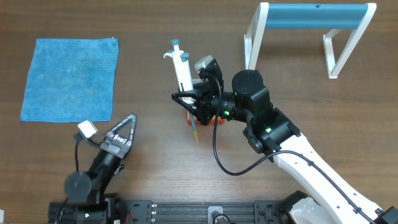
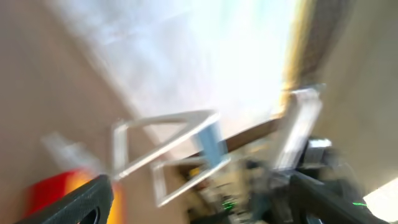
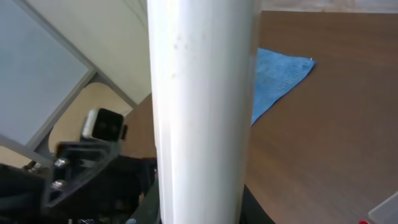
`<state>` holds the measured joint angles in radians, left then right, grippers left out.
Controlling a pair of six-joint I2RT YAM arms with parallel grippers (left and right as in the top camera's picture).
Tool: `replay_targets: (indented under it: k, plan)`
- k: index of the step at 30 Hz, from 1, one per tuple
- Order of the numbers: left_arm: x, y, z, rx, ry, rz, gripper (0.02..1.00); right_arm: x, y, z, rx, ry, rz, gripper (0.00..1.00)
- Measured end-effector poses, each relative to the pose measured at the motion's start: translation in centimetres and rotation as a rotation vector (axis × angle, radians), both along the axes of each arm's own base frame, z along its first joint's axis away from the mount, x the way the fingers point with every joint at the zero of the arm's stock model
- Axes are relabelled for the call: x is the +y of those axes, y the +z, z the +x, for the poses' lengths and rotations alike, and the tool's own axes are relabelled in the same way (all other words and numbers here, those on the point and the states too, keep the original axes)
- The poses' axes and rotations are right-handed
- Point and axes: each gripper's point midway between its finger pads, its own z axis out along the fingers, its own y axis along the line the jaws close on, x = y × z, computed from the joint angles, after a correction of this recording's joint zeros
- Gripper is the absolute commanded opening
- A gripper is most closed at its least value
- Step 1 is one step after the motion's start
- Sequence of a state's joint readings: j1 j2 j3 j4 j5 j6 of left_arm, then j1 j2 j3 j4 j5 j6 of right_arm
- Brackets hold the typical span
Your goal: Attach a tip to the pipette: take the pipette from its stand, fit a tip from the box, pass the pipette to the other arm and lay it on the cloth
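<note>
The white pipette point(image 1: 181, 67) with a blue top is tilted above the table's middle, and my right gripper point(image 1: 189, 99) is shut on its body. A yellow tip point(image 1: 195, 132) sticks out from its lower end. The red tip box point(image 1: 214, 120) lies mostly hidden under that gripper. In the right wrist view the pipette's barrel point(image 3: 202, 106) stands close up, with the blue cloth point(image 3: 280, 78) behind it. That cloth point(image 1: 69, 81) lies flat at the far left. My left gripper point(image 1: 129, 119) is open and empty at the near left, pointing towards the pipette.
The white and blue pipette stand point(image 1: 311, 28) is at the far right, with nothing hanging on it. In the blurred left wrist view I see the stand point(image 2: 168, 149), the red box point(image 2: 56, 186) and the right arm point(image 2: 311, 162). Bare wood lies between the cloth and the pipette.
</note>
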<state>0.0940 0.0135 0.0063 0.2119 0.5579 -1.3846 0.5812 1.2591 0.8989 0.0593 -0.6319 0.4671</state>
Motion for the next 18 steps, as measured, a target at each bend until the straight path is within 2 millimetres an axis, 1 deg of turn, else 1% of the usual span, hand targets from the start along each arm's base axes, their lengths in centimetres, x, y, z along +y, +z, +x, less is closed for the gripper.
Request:
replay_targets:
  k: [1, 3, 7, 9, 13, 16, 18]
  plan:
    - [0.0, 0.9, -0.2, -0.028, -0.005, -0.022, 0.904, 0.0, 0.0, -0.1, 0.005, 0.005, 0.002, 0.077]
    - [-0.1, 1.7, -0.3, -0.044, -0.017, -0.057, 0.904, 0.1, 0.0, -0.3, 0.013, 0.013, 0.007, 0.077]
    - [-0.7, 1.3, 0.0, 0.006, -0.071, -0.085, 0.906, 0.2, 0.1, -0.5, 0.022, 0.024, 0.013, 0.077]
    - [-1.1, 1.5, 0.2, 0.018, -0.102, -0.081, 0.904, 0.2, 0.1, -0.6, 0.023, 0.029, 0.014, 0.077]
    - [-2.0, 3.7, 0.4, -0.009, -0.169, -0.058, 0.904, 0.3, 0.2, -0.9, 0.039, 0.048, 0.023, 0.077]
    - [-3.1, 6.8, 0.9, -0.052, -0.247, -0.011, 0.906, 0.4, 0.2, -1.1, 0.068, 0.054, 0.035, 0.077]
    - [-3.7, 8.5, 1.4, -0.072, -0.295, 0.031, 0.904, 0.4, 0.2, -1.3, 0.084, 0.059, 0.041, 0.077]
